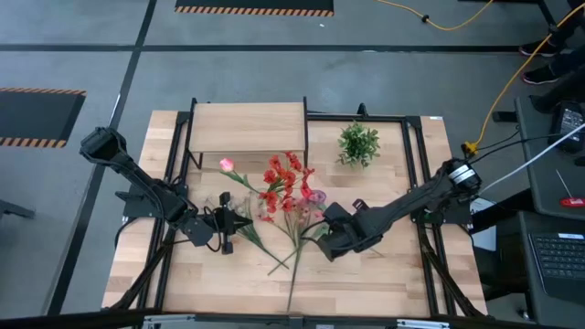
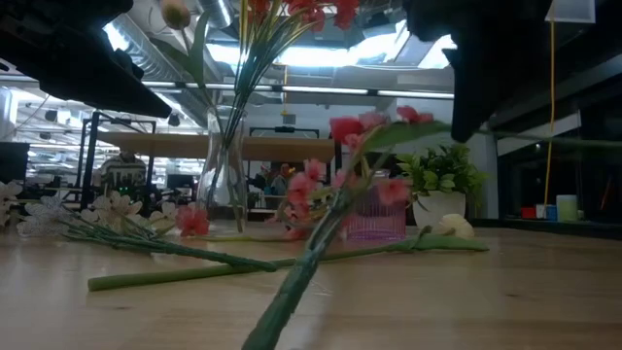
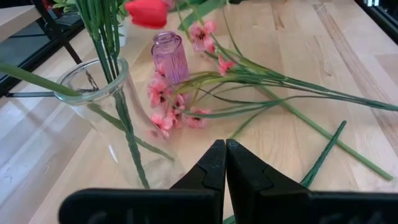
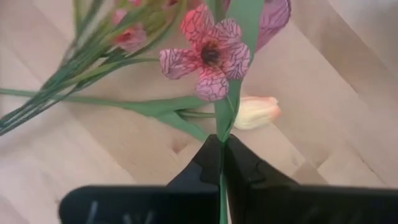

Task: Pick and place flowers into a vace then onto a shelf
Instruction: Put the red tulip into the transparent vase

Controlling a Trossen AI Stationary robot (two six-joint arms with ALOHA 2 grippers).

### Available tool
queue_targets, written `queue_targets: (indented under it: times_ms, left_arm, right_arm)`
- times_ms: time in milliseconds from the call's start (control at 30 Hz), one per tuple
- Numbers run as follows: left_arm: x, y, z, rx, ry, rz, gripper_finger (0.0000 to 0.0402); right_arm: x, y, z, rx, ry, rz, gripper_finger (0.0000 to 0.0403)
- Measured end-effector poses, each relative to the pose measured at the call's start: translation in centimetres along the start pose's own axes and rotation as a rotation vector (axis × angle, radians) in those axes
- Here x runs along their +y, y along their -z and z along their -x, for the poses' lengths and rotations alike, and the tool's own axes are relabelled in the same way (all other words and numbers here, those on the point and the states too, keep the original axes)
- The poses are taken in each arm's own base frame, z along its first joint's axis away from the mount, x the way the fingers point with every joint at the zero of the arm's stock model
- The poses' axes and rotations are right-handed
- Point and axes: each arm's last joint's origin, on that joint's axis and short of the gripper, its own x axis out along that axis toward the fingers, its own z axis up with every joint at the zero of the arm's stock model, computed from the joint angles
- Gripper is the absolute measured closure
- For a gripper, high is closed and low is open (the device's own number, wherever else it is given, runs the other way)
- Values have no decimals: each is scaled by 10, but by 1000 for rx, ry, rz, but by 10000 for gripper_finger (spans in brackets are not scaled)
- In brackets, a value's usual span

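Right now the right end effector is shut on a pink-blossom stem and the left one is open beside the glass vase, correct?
Not quite. The left end effector is shut and empty, as the left wrist view shows, beside the glass vase. The right end effector is shut on the pink-blossom stem.

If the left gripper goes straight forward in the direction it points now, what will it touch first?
Probably the small pink blossoms lying beside the glass vase; the purple bottle stands farther along. The shut left gripper may clear them, since height is unclear.
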Motion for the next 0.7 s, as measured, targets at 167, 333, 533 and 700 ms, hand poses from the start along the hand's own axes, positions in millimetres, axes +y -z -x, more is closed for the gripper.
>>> queue_targets:
  times_ms: [167,333,533,700]
  left_arm:
    - [0,0,0,-1,-2,0,393]
    - [0,0,0,-1,-2,0,393]
    - [0,0,0,-1,-3,0,394]
    - [0,0,0,-1,-2,1,393]
  right_arm:
    - [9,0,15,-57,-42,74,402]
    - [26,8,18,-110,-171,143,402]
    - [19,26,-5,2,-93,78,403]
    - [12,34,-15,58,1,71,403]
